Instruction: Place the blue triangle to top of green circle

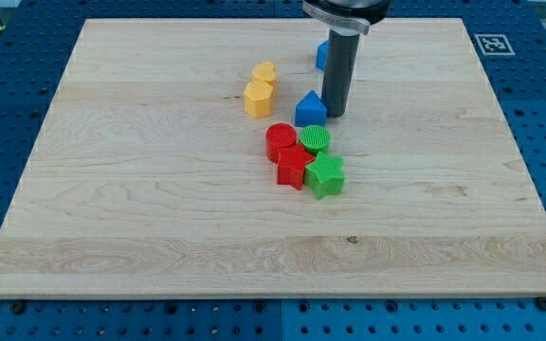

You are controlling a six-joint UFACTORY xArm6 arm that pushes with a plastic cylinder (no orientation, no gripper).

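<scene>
The blue triangle (310, 108) lies on the wooden board just above the green circle (316, 139), close to it or touching it. My tip (335, 115) stands right against the triangle's right side. The rod rises towards the view's top and hides most of a blue cube (322, 54) behind it.
A red circle (279, 139), a red star (293, 168) and a green star (326, 176) are packed around the green circle. Two yellow blocks (260, 90) sit to the upper left of the cluster. The board's right edge (511, 142) borders a blue perforated table.
</scene>
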